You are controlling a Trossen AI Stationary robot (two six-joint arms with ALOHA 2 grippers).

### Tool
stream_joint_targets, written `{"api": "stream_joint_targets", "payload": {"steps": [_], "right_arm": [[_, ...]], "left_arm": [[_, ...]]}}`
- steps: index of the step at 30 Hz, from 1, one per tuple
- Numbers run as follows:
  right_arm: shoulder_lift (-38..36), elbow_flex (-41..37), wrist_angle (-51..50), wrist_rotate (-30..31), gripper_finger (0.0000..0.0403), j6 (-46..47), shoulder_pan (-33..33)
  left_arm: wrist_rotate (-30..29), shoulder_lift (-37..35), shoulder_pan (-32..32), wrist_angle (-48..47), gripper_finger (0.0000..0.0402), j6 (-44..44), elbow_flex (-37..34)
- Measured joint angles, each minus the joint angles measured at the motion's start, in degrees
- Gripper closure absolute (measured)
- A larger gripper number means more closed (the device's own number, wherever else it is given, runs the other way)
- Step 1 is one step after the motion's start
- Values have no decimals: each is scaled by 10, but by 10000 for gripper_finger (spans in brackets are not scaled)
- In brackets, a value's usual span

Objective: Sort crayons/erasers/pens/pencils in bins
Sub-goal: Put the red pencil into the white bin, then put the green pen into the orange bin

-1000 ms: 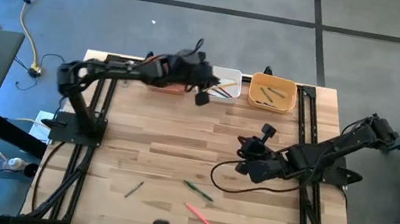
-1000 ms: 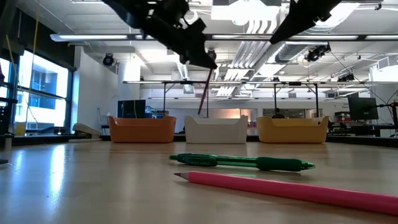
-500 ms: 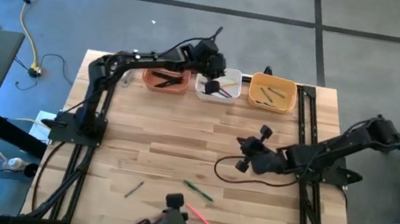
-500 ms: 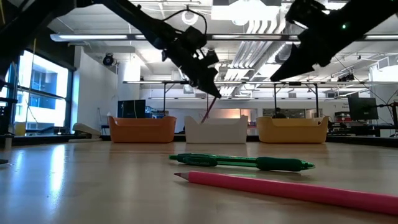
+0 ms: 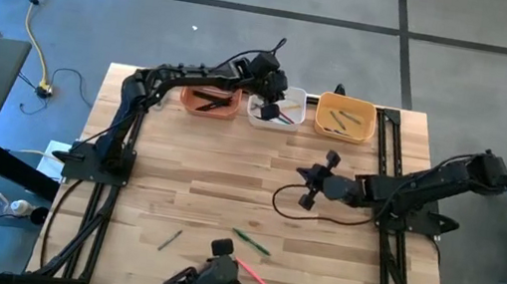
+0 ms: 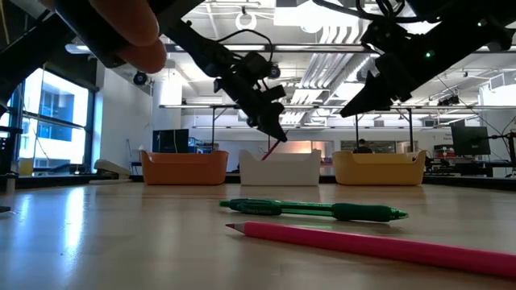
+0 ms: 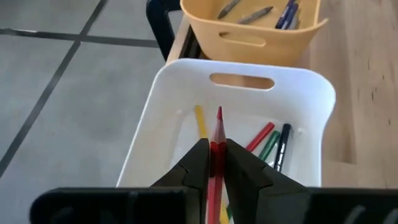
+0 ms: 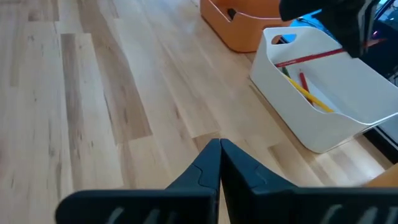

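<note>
Three bins stand in a row at the table's far edge: orange [image 5: 209,102], white [image 5: 276,111] and yellow [image 5: 345,117], each with sticks inside. My left gripper [image 7: 217,149] hangs over the white bin [image 7: 311,106], shut on a red pencil [image 7: 218,127]. My right gripper [image 8: 219,144] is shut and empty above the table's middle right [image 5: 308,180]. A green pen [image 5: 251,241], a pink pencil [image 5: 258,278] and a thin green stick [image 5: 169,239] lie flat on the table near its front edge. My left gripper pinches the red pencil's shaft [image 7: 217,155] between its two fingers. The pencil runs along the fingers and sticks out past their tips. The fingers slant down from the table's left toward the white bin. The pencil's free end [image 6: 269,153] points down into that bin.
A black cable [image 5: 285,213] loops in the air beside the right arm. A person's hand [image 5: 207,281] and a blurred finger [image 6: 121,32] show at the near edge. Bare wood lies between the bins and the loose sticks.
My left gripper has gone down, bringing the red pencil's tip to the white bin. My right gripper has sunk and turned. A person's hand has come in at the near edge.
</note>
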Motion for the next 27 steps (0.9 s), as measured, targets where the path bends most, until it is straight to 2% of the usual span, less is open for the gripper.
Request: {"api": "stream_joint_targets", "payload": {"steps": [5, 13, 18, 22, 27], "right_arm": [[0, 0, 1, -6, 403, -2, -11], [0, 0, 1, -7, 403, -2, -11], [0, -3, -1, -19, 403, -3, -11], [0, -35, 63, -54, 403, -16, -11], [0, -91, 207, -101, 403, -23, -18]], "left_arm": [[1, 2, 3, 6, 356, 4, 0], [2, 6, -1, 12, 378, 24, 0], [3, -11, -1, 23, 398, 4, -9], [2, -39, -7, 74, 401, -9, -49], [7, -83, -25, 201, 401, -26, -157]]}}
